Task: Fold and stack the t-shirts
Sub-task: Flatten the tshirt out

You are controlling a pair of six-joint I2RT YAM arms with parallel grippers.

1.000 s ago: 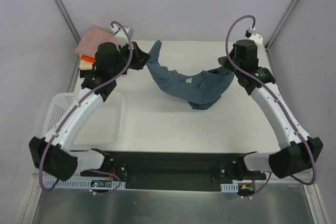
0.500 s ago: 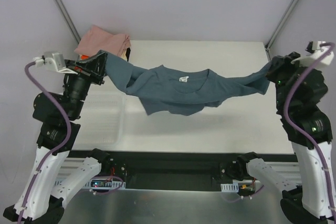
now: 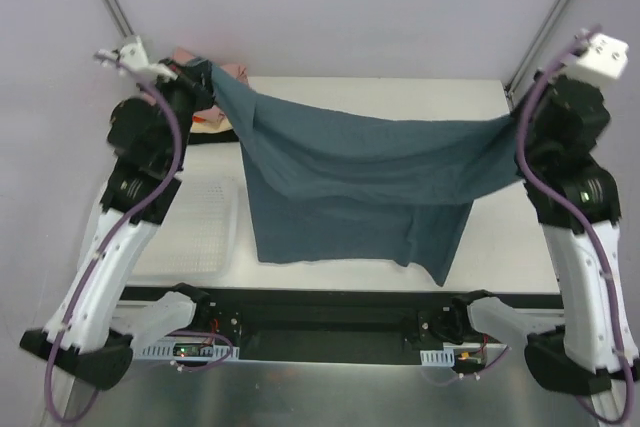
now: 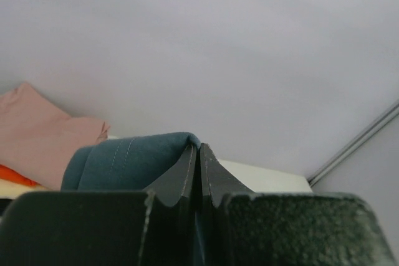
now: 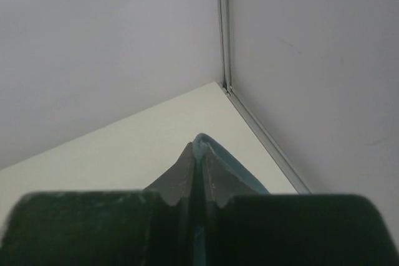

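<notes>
The slate-blue t-shirt (image 3: 350,182) hangs spread in the air above the table, stretched between both raised arms, with its lower edge near the table's front. My left gripper (image 3: 205,75) is shut on its upper left corner; in the left wrist view the blue cloth (image 4: 124,160) bulges beside the closed gripper (image 4: 199,147). My right gripper (image 3: 520,125) is shut on the upper right corner, and a thin blue fold (image 5: 234,166) wraps past the closed gripper (image 5: 198,144). A pink t-shirt (image 4: 37,135) lies on an orange one (image 4: 12,175) at the back left.
A white lattice basket (image 3: 205,222) sits on the left side of the table (image 3: 400,92), partly behind the left arm. A black cloth strip (image 3: 215,139) shows beside the stack. Grey walls and metal corner posts (image 5: 223,29) close the back and sides.
Both arms rose and swung apart, lifting the blue t-shirt higher. It went from a slack, bunched cloth hanging between the grippers to a flat hanging sheet.
</notes>
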